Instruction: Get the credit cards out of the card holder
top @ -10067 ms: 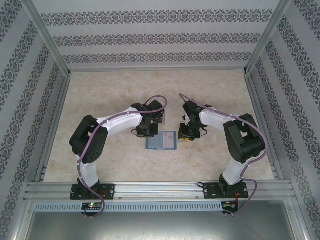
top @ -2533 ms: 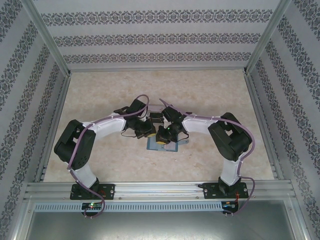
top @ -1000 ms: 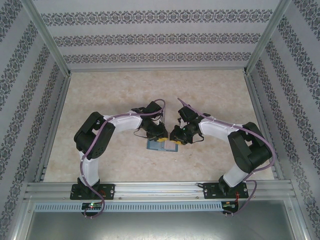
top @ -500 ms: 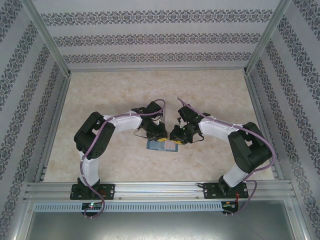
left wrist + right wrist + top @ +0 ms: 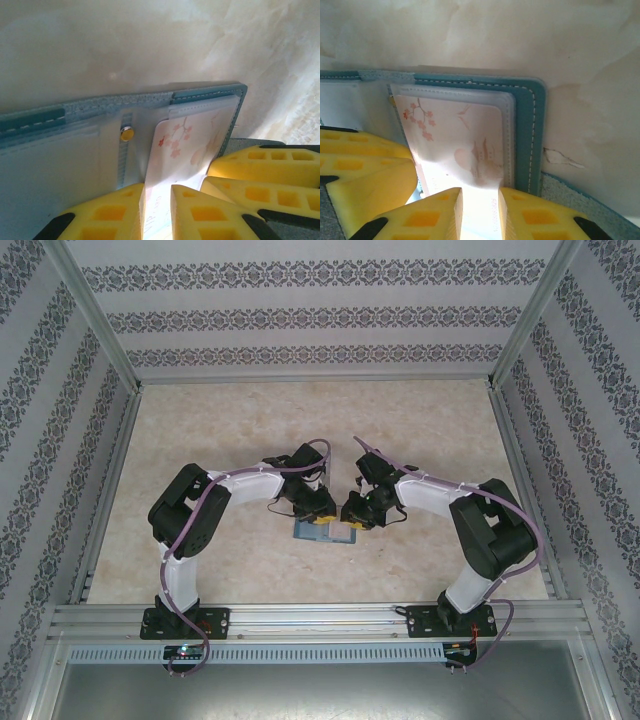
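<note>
From the overhead camera I have the card holder (image 5: 323, 533) lying open on the table (image 5: 430, 430), a little near of the middle, with both arms bent inward over it. The left gripper (image 5: 319, 522) is down on its left part and the right gripper (image 5: 351, 523) on its right part, the two almost side by side.

On the left wrist camera the holder's teal stitched edge runs along the far side. Inside it I see clear plastic pockets and a small brass snap stud (image 5: 127, 133) on a strap between two of them. The pocket left of the stud looks blank to me. The clear sleeve (image 5: 509, 125) on the right holds one credit card (image 5: 460, 140), white with pink blossom sprigs and a faint pagoda print. Its far end lies inside the sleeve and its near end reaches down to my fingers.

The left gripper's yellow fingers (image 5: 107, 212) stand a narrow gap apart, with a bright strip of that card in the gap. I cannot tell whether they pinch it or only rest around it. The right wrist camera gives me the same picture. The right gripper's fingers (image 5: 532, 215) are narrowly apart over the card's near end, and I cannot tell whether they have a grip. The other gripper's yellow tips sit just beside, on the sleeve.
</note>
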You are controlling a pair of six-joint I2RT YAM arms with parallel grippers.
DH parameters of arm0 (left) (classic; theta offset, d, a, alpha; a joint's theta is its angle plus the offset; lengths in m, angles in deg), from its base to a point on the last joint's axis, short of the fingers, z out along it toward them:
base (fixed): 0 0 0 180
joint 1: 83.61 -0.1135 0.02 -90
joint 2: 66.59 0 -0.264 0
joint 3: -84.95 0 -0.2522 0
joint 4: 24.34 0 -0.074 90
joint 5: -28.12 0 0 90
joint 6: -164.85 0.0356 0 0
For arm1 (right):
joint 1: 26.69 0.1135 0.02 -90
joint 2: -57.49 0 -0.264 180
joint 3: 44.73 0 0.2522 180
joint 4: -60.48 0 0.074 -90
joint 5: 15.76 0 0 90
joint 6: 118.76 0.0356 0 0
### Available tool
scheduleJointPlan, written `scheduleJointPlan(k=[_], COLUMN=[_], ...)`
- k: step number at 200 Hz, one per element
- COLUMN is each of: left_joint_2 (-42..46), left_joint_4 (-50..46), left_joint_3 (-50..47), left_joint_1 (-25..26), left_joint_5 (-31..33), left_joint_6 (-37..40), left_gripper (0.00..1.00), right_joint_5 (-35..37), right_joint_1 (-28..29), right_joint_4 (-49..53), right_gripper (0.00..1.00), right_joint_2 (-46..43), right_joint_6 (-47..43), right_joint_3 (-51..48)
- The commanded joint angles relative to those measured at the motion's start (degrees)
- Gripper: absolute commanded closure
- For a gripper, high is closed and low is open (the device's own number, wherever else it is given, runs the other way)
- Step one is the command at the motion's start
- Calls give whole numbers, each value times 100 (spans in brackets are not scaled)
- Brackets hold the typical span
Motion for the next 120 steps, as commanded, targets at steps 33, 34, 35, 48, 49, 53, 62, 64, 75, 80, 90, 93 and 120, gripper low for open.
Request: scheduleJointPlan(k=[33, 34, 35, 48, 49, 53, 62, 64, 75, 80, 90, 93, 120], left_joint_2=[-105, -99, -92, 12, 25, 75, 177, 203, 266, 283, 289, 292, 223], left_joint_4=[-309, -314, -320, -327, -327, -334, -349, -352, -345, -329, -272, -248, -53], left_joint_3=[-10, -10, -10, -27, -27, -32, -30, -31, -12, -10, -17, -19, -32], left_joint_1=[83, 83, 83, 82, 82, 88, 89, 91, 93, 91, 91, 98, 139], left_joint_5=[295, 298, 300, 369, 374, 414, 496, 517, 550, 539, 477, 454, 291], left_joint_6=[168, 174, 176, 170, 170, 164, 148, 151, 137, 128, 90, 73, -14], left_gripper=[71, 71, 71, 74, 74, 75, 78, 79, 82, 84, 86, 86, 90], right_joint_5=[231, 231, 231, 227, 229, 223, 238, 240, 232, 235, 223, 223, 213], right_joint_1=[-70, -70, -69, -70, -69, -70, -69, -69, -69, -69, -69, -69, -69], right_joint_4=[57, 59, 60, 70, 74, 84, 95, 95, 87, 86, 87, 83, 87], right_gripper=[69, 69, 69, 71, 71, 72, 72, 72, 72, 72, 72, 72, 72], right_joint_2=[21, 20, 15, 0, -4, -7, -7, -12, -10, -16, -3, -7, -11], right_joint_6=[-103, -101, -100, -108, -108, -115, -117, -117, -117, -121, -117, -117, -130], right_joint_3=[-9, -9, -9, 0, 4, 7, 8, 8, -5, -9, -9, -9, -18])
